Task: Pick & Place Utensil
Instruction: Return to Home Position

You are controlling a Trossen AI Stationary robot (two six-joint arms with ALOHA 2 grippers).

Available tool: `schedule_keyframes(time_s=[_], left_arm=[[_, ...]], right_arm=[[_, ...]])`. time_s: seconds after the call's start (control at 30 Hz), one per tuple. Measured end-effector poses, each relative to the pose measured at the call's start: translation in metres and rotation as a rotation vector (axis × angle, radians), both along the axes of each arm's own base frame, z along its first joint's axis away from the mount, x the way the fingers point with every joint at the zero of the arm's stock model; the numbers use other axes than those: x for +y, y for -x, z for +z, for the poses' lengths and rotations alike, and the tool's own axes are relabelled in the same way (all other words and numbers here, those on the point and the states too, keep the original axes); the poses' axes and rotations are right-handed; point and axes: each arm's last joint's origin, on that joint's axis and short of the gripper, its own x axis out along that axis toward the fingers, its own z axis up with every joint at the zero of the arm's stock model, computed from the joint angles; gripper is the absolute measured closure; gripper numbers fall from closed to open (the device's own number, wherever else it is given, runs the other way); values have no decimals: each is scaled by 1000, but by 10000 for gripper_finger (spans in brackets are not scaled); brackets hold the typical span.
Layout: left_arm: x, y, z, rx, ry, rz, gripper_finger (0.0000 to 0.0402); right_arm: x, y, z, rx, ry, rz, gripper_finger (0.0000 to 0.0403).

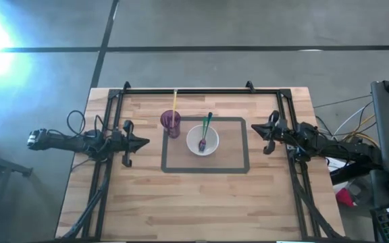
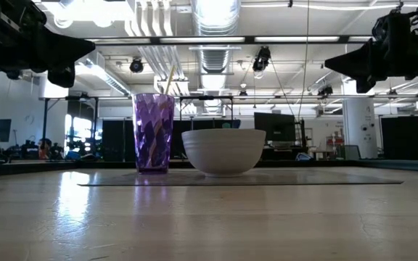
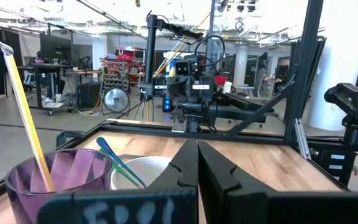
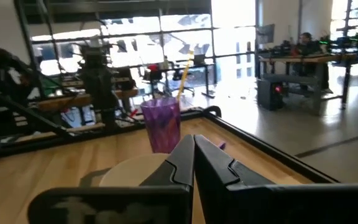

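Both arms are hovering over the table (image 1: 201, 209), flanking the placemat (image 1: 237, 154). The left gripper (image 1: 144, 142) and right gripper (image 1: 252, 131) are empty, fingers pressed together. Between them are standing the bowl (image 2: 223, 151) and, nearer the left gripper, the glass (image 2: 153, 132). The fork (image 1: 206, 127) is leaning in the bowl, the straw (image 1: 175, 101) in the glass. Each arm is staying roughly in place, level, clear of the straw.

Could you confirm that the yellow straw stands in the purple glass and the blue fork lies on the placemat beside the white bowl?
Not quite: the high view shows the blue fork resting inside the white bowl, not on the placemat. The yellow straw does stand in the purple glass.
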Motion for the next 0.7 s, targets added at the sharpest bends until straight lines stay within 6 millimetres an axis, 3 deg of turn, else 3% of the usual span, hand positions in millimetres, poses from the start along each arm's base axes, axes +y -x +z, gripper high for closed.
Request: schedule_keyframes(time_s=[0.37, 0.7], left_arm=[[0, 0, 0, 0, 0, 0, 401], [0, 0, 0, 0, 0, 0, 401]], right_arm=[[3, 1, -2, 12, 6, 100, 394], [-1, 2, -14, 130, -40, -58, 394]])
